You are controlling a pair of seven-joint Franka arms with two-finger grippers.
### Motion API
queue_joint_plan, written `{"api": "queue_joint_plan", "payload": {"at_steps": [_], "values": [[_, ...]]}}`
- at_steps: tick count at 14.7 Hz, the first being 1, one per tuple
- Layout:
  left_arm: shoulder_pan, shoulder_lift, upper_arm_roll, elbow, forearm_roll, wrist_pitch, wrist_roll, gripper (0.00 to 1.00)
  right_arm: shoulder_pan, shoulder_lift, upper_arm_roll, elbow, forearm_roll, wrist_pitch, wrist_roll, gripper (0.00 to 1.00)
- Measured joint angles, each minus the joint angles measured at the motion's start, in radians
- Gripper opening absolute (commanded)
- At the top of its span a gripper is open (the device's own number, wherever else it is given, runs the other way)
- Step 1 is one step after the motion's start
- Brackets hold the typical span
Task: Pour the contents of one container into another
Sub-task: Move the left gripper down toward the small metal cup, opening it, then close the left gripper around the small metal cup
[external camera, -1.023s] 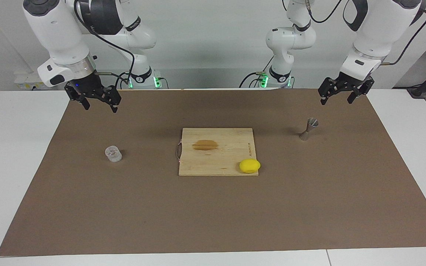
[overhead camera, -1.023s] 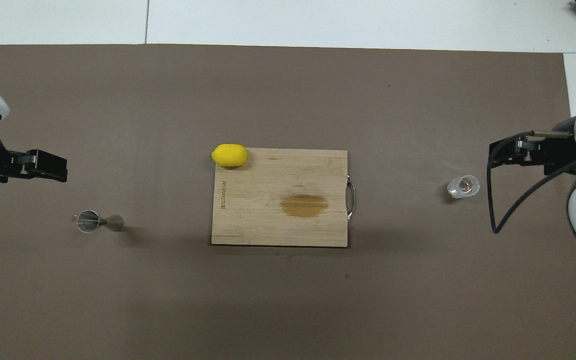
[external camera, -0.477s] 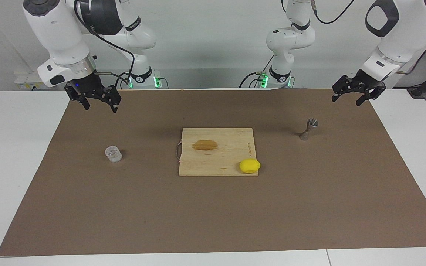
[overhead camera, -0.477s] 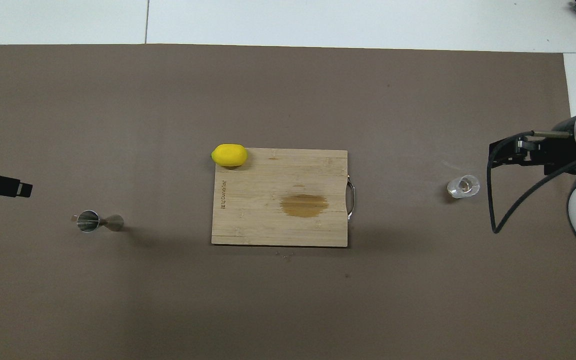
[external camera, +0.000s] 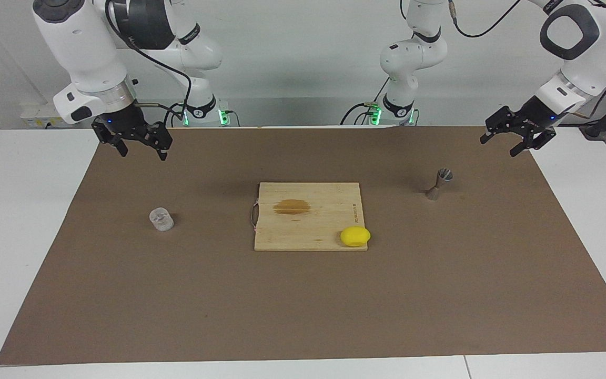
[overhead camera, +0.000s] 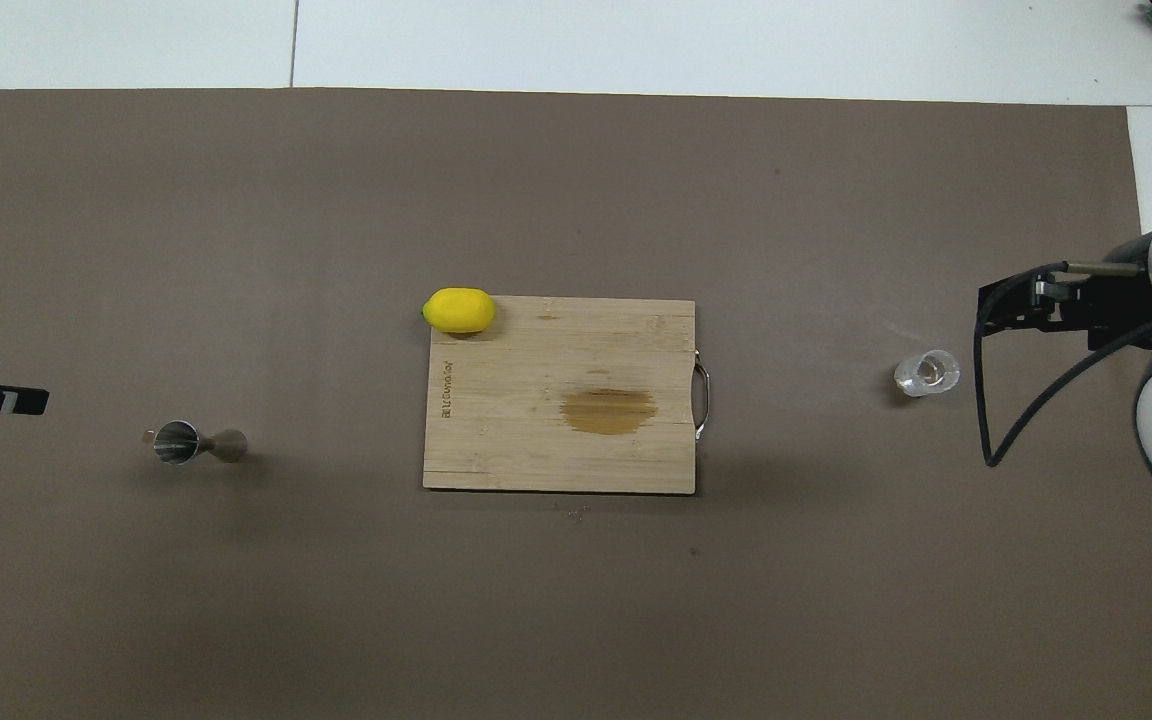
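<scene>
Starting at the right arm's end of the table, the right gripper [external camera: 143, 154] hangs in the air over the brown mat [external camera: 177, 295] near its edge at that end, its fingers spread wide and holding nothing. The glass cup [external camera: 161, 219] stands upright on the mat, well apart from that gripper and untouched. From its look it should be light, stiff and breakable, with a smooth round wall that may slip. A level grip across the middle of the wall, below the rim, seems safest, with enough squeeze to hold it through a tilt. What it contains is too small to make out. At the table's middle lies a wooden cutting board [external camera: 308, 221] with a dark stain and a wire handle. A lemon [external camera: 355, 236] sits on the board's corner, away from the robots and toward the left arm's end. Further toward that end the metal jigger [external camera: 438, 184] stands upright and alone. It is narrow-waisted on a small foot, so it probably tips easily. The waist is the natural place to steady it. The left gripper [external camera: 498, 146] hovers over the mat's edge at its own end, fingers apart and empty. No pouring has begun.
</scene>
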Motion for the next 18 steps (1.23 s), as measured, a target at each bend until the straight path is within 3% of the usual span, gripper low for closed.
{"api": "queue_joint_plan", "payload": {"at_steps": [8, 12, 15, 18], "values": [[0.183, 0.104, 0.000, -0.095, -0.282, -0.055, 0.545, 1.00, 0.000, 0.000, 0.000, 0.000, 0.000, 0.000, 0.000, 1.00], [0.225, 0.211, -0.001, -0.107, -0.402, -0.152, 0.755, 1.00, 0.000, 0.000, 0.000, 0.000, 0.000, 0.000, 0.000, 1.00], [0.252, 0.297, -0.001, -0.138, -0.471, -0.176, 1.028, 1.00, 0.000, 0.000, 0.000, 0.000, 0.000, 0.000, 0.000, 1.00], [0.262, 0.346, -0.002, -0.161, -0.523, -0.236, 1.117, 1.00, 0.000, 0.000, 0.000, 0.000, 0.000, 0.000, 0.000, 1.00]]}}
